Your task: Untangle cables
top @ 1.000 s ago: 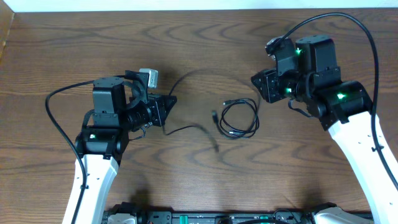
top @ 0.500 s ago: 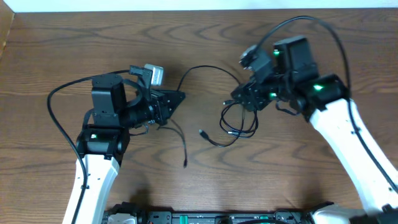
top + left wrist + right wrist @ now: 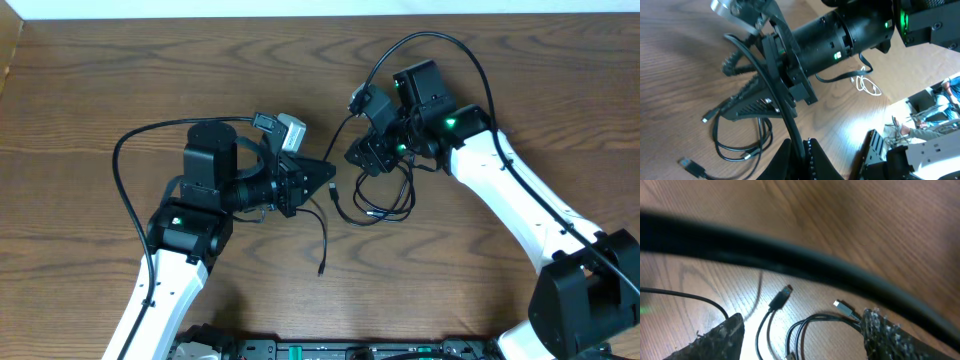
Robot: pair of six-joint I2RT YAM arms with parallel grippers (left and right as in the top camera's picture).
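I find left end effector (image 3: 328, 178) clamped on black cable (image 3: 322, 235), presumably anchoring it; right end effector (image 3: 800, 328) gapes above coil (image 3: 386, 200).

Your table (image 3: 100, 90) is smooth brown wood, grain showing, faintly glossy under the light. The cables (image 3: 383, 216) wear smooth black plastic sheathing. On the right gripper (image 3: 802, 335), the fingertips (image 3: 880, 332) look rough, grainy, matt black.

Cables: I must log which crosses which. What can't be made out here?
- Overhead: top of the coil, under the right tool.
- Right wrist: most of the coil, cut by the bottom edge; a blurred loose cable crosses the view.
- Left wrist: where the left tool pinches the loose cable; the tool hides it.
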